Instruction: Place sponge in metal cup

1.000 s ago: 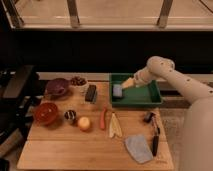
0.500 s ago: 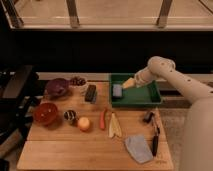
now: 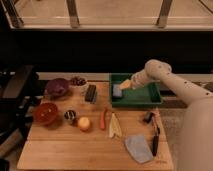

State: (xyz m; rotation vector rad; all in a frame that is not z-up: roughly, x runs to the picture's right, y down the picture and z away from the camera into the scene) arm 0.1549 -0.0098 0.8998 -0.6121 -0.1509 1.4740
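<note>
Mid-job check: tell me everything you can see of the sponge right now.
The small pale blue-grey rectangular sponge looks like a plain soft block. It lies inside the green rectangular tray, at its left end, close to the left wall. The robot's claw is at its upper right edge; whether they touch cannot be told. It is well apart from the small dark metal cup.

The gripper (image 3: 125, 85), at the green tray (image 3: 150, 100) in the worktop's far right corner, meets the sponge (image 3: 116, 92); whether they touch cannot be told. The arm (image 3: 192, 97) is cut off by the right edge of the picture. The inside of the metal cup (image 3: 70, 116) is too dark to read.
</note>
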